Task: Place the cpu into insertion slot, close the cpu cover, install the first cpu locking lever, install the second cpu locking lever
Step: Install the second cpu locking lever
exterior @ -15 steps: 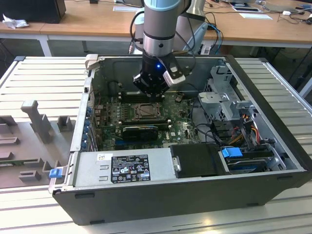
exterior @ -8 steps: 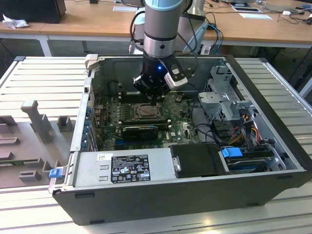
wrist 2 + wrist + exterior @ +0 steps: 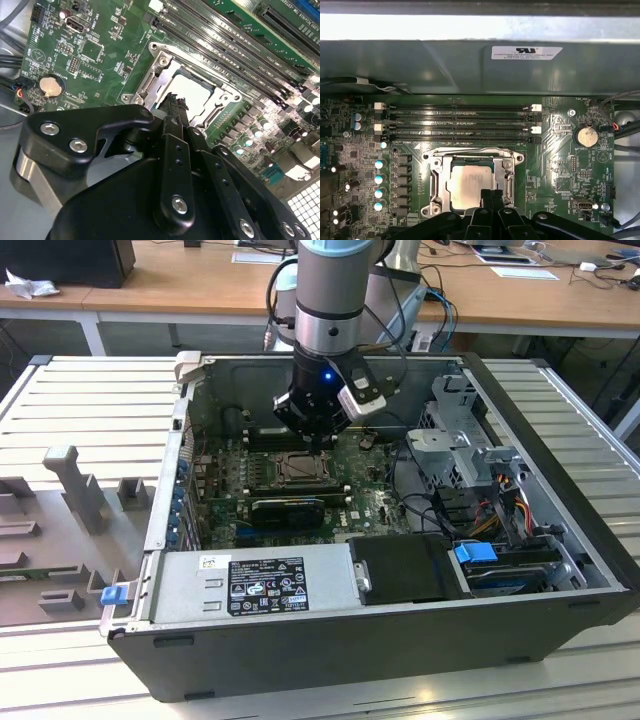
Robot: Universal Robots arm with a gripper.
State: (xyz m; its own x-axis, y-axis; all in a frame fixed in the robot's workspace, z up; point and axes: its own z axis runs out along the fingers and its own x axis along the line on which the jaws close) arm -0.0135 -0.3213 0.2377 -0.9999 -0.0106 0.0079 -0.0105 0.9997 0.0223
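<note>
one pincer (image 3: pixel 490 196), fingers pressed together, hovers at the edge of the cpu cover (image 3: pixel 472 181); the cpu (image 3: pixel 470 182) lies seated in the insertion slot (image 3: pixel 299 469), framed by the closed cover.

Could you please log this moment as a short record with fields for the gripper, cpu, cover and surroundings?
gripper: gripper low over the socket, fingers together at the chip's edge
cpu: cpu lies flat in the insertion slot
cover: cpu cover down, framing the chip
surroundings: memory slots beside the socket; power supply box at the case's front
</note>
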